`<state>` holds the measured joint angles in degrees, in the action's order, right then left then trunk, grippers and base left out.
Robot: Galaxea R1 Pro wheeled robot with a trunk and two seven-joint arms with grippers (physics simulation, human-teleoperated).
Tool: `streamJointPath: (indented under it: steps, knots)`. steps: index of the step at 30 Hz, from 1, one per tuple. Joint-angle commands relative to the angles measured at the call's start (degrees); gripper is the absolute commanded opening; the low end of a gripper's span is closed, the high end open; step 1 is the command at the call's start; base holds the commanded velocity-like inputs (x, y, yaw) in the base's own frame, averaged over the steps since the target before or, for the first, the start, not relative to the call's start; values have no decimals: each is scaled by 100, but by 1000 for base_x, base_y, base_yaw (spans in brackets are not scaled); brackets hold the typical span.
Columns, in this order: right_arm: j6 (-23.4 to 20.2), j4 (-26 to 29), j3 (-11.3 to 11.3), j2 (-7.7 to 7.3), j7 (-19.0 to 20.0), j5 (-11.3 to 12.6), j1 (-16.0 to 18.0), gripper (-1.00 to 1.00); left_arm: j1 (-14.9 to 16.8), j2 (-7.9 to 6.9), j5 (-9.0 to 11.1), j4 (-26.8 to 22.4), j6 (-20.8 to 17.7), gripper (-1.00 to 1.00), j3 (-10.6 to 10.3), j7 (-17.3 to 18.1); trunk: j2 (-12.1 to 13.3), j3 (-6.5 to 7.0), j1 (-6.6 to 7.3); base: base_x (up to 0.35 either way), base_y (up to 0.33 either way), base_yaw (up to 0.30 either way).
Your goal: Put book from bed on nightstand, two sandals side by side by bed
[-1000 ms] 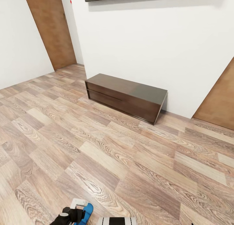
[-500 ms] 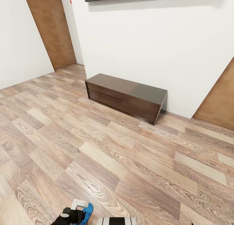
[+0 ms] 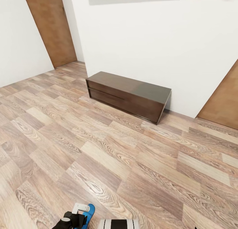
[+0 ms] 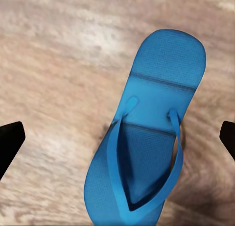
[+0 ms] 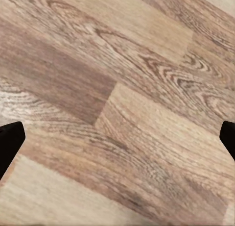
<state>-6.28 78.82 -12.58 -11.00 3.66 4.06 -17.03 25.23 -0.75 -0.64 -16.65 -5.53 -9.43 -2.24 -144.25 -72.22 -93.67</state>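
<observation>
One bright blue sandal [image 4: 147, 138] lies sole-down on the wood-plank floor, its straps facing the left wrist camera. My left gripper [image 4: 117, 138] is open above it, its dark fingertips [image 4: 10, 140] wide apart on either side and clear of the sandal. At the bottom edge of the head view the same sandal [image 3: 88, 213] sits beside my left gripper [image 3: 73, 219]. My right gripper [image 5: 117, 138] is open over bare floor planks. The book, the bed and the nightstand are out of view.
A long low dark bench [image 3: 129, 96] stands against the white wall ahead. Brown doors are at the far left [image 3: 49, 27] and the right edge [image 3: 224, 106]. Open plank floor [image 3: 115, 162] stretches between me and the bench.
The whole head view has shifted a little, so the bench sits slightly higher in the picture: the camera moved. The sandal and my left gripper keep their places.
</observation>
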Motion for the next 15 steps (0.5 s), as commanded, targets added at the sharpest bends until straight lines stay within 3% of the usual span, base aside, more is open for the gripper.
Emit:
streamJointPath:
  steps: [1,15]
  knots:
    - [-31,11,-8,-1,29,42,-2,100,-1,-4,-6,-14,-35,100,-40,-23,-2,-3,1,0,0,0]
    - [-31,11,-9,-1,29,42,0,100,-2,-4,-13,-14,-35,100,-45,-22,-2,-3,1,0,0,0]
